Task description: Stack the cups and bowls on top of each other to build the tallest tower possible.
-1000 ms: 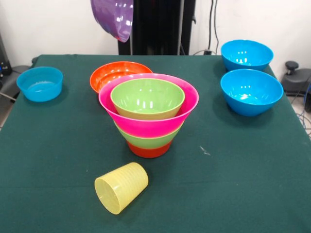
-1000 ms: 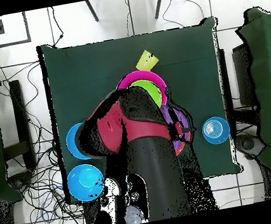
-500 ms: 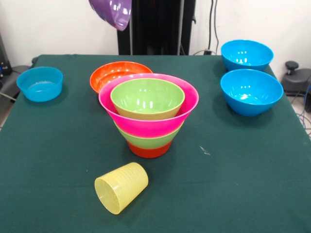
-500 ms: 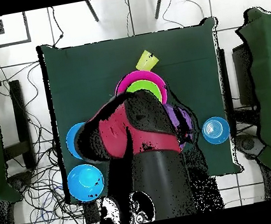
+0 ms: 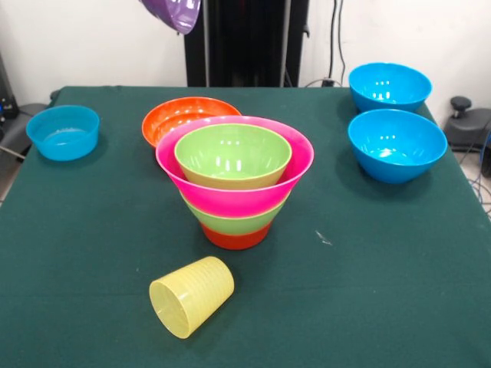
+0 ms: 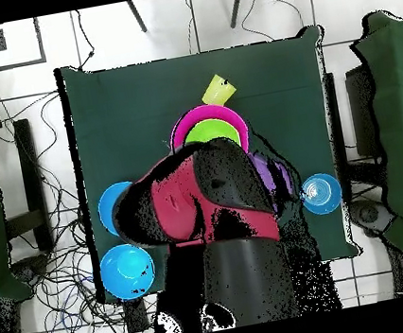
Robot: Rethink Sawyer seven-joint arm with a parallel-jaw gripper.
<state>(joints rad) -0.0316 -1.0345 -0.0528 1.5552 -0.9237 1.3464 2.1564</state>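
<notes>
— While the arm (image 6: 202,203) hung over its own side of the table (image 5: 383,268), what could you make of the gripper?

— Nothing certain. The arm's bulk hid it from above, and from the front it sat past the top edge. Whether it was apart or clamped, I could not tell. The purple bowl (image 5: 173,9) hung in the air there, tilted, only its lower part showing, so I judged it was being carried.

— And the tower (image 5: 234,184)?

— Well below the lifted bowl, farther out from the robot and a little to its left. The pink bowl (image 5: 230,201) flared widest, with a green bowl (image 5: 232,153) nested in it, mouth up, and another green and a small orange one beneath.

— So the next move?

— My guess: carry the purple bowl outward and leftward until it centred over that green mouth, level it, then lower. Being wide, it might perch on the pink rim rather than nest.

— What else was near?

— Two blue bowls (image 5: 397,144) stood off to the arm's left, a smaller blue one (image 5: 63,132) off to its right. An orange bowl (image 5: 180,115) stood clear of the tower's nearer side. The yellow cup (image 5: 192,295) lay on its side beyond the tower, farthest from the arm.
</notes>
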